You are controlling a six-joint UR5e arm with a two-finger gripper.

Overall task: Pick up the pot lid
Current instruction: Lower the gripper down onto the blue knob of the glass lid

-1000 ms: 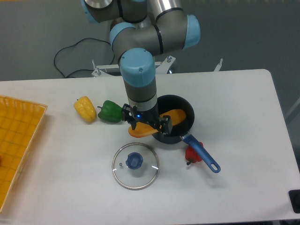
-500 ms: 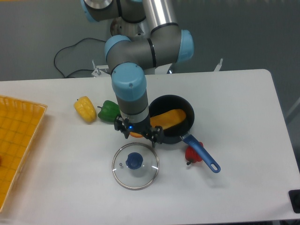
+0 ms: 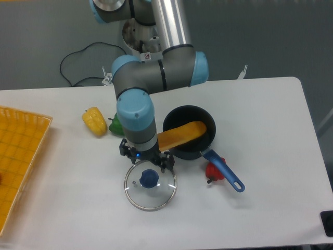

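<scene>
**Wide open above the pot lid [image 3: 151,197]!**

And there's the end effector [image 3: 148,158], fingers well apart at the lid's far side! The lid lies on the bench [image 3: 260,130], blue knob [image 3: 149,178] up, near and left of the black pan [image 3: 179,115]!

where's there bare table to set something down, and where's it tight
Bare table shows between the yellow tray and the lid, below the lid in view, and most widely to the right of the blue handle. It's crowded around the pan: gripper over the lid, green pepper by the arm, red pepper by the handle.
</scene>
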